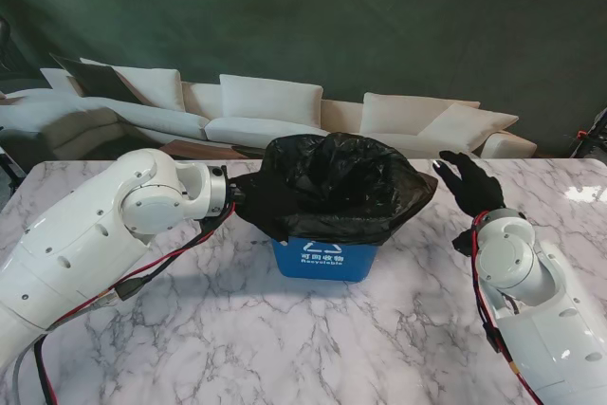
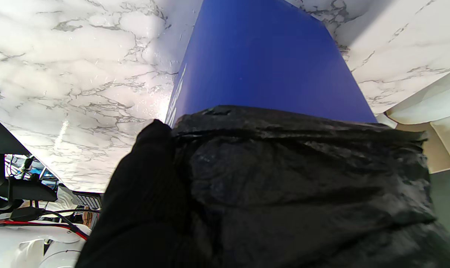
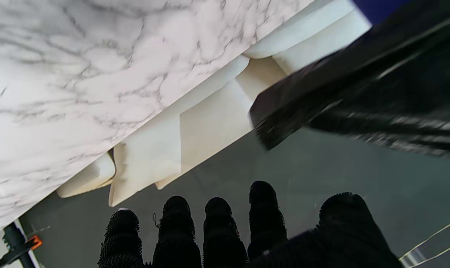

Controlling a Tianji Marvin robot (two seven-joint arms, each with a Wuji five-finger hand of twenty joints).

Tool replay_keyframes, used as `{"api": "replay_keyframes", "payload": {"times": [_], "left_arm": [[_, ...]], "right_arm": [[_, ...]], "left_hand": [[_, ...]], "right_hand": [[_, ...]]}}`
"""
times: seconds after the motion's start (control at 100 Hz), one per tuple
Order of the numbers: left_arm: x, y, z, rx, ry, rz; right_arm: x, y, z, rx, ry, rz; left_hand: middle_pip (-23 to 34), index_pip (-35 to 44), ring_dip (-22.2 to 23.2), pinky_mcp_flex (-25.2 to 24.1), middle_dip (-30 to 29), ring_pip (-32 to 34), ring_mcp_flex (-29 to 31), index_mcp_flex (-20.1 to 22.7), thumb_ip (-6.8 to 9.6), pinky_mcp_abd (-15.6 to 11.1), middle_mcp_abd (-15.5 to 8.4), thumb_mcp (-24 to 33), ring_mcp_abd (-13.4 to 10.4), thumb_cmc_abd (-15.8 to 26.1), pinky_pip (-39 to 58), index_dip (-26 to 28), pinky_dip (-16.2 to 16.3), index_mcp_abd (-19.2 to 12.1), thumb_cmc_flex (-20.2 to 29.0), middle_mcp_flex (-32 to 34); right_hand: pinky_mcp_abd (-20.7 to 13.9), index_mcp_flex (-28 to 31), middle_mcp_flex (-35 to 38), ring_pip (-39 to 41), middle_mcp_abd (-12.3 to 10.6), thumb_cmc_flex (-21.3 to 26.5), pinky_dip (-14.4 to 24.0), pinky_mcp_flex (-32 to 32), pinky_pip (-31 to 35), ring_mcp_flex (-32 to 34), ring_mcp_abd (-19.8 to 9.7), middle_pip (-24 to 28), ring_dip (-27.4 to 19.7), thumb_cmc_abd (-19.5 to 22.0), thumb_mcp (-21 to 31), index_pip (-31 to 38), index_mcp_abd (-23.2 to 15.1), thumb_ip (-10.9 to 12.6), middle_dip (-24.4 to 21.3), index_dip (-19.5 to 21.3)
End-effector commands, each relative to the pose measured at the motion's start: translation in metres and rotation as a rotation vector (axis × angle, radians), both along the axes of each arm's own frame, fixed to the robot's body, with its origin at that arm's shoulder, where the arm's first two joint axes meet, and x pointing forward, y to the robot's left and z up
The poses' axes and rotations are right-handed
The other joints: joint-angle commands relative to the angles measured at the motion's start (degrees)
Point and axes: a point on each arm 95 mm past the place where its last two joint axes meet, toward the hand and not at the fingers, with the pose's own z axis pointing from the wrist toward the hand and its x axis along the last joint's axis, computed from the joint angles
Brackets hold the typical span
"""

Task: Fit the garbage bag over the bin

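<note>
Garbage bag (image 1: 341,187) mostly over blue recycling bin (image 1: 327,260); my left hand (image 2: 143,193) grips its edge, right hand (image 1: 471,184) open & empty; rim left to tidy.

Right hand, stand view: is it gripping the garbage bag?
No, the right hand is open, fingers spread, apart from the garbage bag.

The white, grey-veined marble table top (image 1: 285,329) carried one item: a blue rectangular plastic bin (image 1: 323,260), standing upright near the table's far edge, about midway between its left and right edges. Black plastic garbage bag (image 1: 337,187) covered its rim.
</note>
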Motion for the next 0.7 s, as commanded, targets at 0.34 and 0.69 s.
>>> {"api": "replay_keyframes", "payload": {"times": [0.34, 0.69], "left_arm": [[-0.007, 0.002, -0.019, 0.033, 0.037, 0.003], [-0.009, -0.001, -0.021, 0.030, 0.046, 0.001]], "right_arm": [[-0.022, 0.039, -0.016, 0.026, 0.125, 0.121], [-0.026, 0.046, -0.022, 0.061, 0.176, 0.128]], "left_hand": [[1.04, 1.21, 0.13, -0.22, -0.09, 1.48, 0.22, 2.48, 1.76, 1.10, 0.18, 4.44, 0.52, 2.58, 1.40, 0.45, 1.22, -3.43, 8.52, 1.26], [0.96, 1.19, 0.10, -0.19, -0.02, 1.45, 0.19, 2.43, 1.78, 1.02, 0.20, 4.45, 0.48, 2.61, 1.37, 0.44, 1.21, -3.41, 8.55, 1.25]], "right_hand": [[-2.36, 4.58, -0.51, -1.67, -1.43, 6.33, -2.16, 0.27, -3.52, -2.75, -3.34, -1.43, -1.69, 4.28, -1.08, 2.71, -5.41, -1.73, -1.40, -2.34], [-2.48, -6.27, -2.69, -1.73, -2.01, 0.32, -4.91, 1.64, -6.97, -4.65, -4.24, -1.73, -1.56, 6.13, -2.33, -1.02, -2.31, -2.02, -1.55, -5.66]]}}
